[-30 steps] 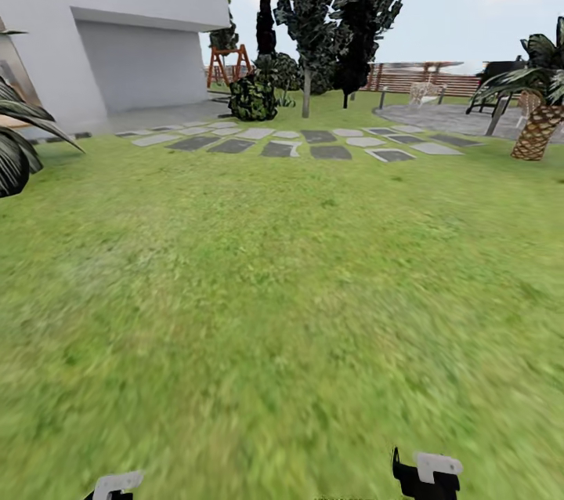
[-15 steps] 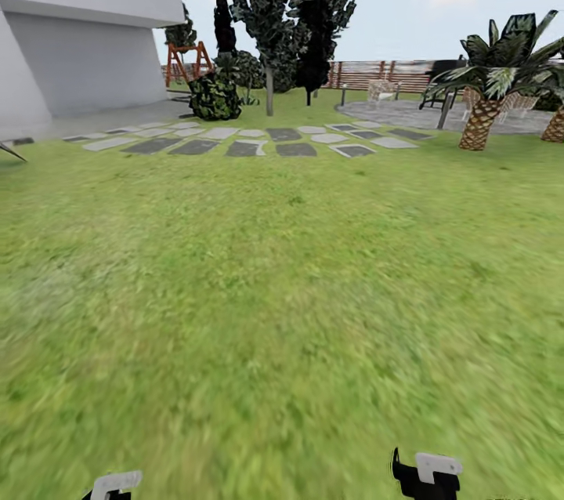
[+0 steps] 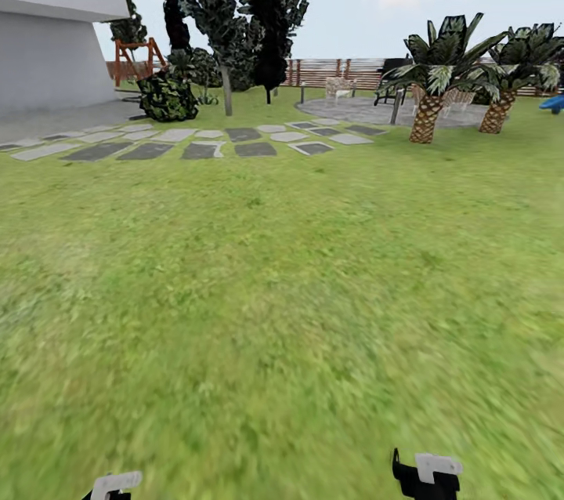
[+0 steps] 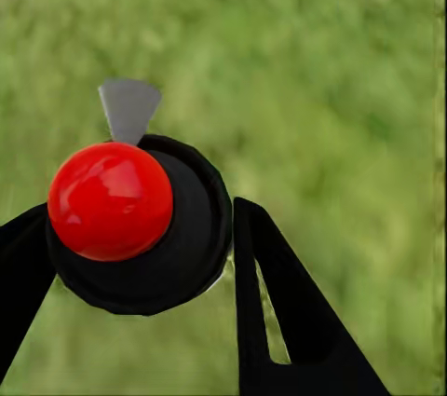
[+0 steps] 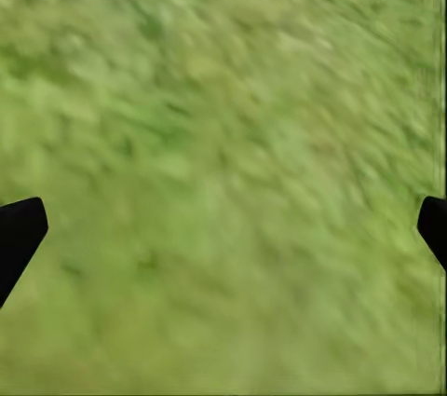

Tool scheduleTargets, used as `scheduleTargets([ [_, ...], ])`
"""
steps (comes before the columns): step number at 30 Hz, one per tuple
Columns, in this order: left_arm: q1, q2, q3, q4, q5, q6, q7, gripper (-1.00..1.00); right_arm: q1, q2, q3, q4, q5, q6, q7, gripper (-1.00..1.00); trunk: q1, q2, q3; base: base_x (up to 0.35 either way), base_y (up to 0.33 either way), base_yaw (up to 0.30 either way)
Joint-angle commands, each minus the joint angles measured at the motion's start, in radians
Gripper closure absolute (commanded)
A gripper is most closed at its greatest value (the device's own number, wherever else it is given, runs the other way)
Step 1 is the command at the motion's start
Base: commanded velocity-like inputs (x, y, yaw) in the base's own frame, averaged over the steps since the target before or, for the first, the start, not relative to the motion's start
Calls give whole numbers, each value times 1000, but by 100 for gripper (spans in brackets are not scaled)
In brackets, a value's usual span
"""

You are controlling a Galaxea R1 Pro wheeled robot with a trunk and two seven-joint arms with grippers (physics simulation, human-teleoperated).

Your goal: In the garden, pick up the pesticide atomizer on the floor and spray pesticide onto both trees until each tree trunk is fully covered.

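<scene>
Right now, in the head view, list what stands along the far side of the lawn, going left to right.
White house → orange swing frame → leafy bush → tall dark trees → wooden fence → first palm → second palm → blue object at the right edge.

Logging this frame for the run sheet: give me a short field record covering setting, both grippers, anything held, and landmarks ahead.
setting: garden lawn, blurry green grass
left gripper: shut on atomizer, a black body with a red cap and grey nozzle
right gripper: open, nothing between the fingers, grass below
ahead left: white house, stepping stones
ahead centre: dark conifers, slat fence
ahead right: two short palms
pale-trunk trees: one, ahead left of centre
</scene>
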Motion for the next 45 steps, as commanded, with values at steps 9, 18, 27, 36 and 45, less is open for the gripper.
scheduleTargets([
  [9,-1,0,9,1,-9,-4,-2,100,-1,0,-7,1,11,-2,-4,-100,0,0,-4,48,-269,-285],
  [18,-1,2,9,1,-9,-4,-2,100,-1,0,-7,1,11,-2,-4,-100,0,0,-8,1,-271,-285],
  [27,-1,2,10,1,-9,-4,-2,100,-1,0,-7,1,11,-2,-4,-100,0,0,-11,8,-271,-285],
  [36,-1,3,10,1,-9,-4,-2,100,-1,0,-7,1,11,-2,-4,-100,0,0,-15,91,-271,-285],
  [45,5,5,12,1,-7,-4,-1,100,-1,0,-7,1,11,-2,-4,-100,0,0,-18,132,-266,-285],
])
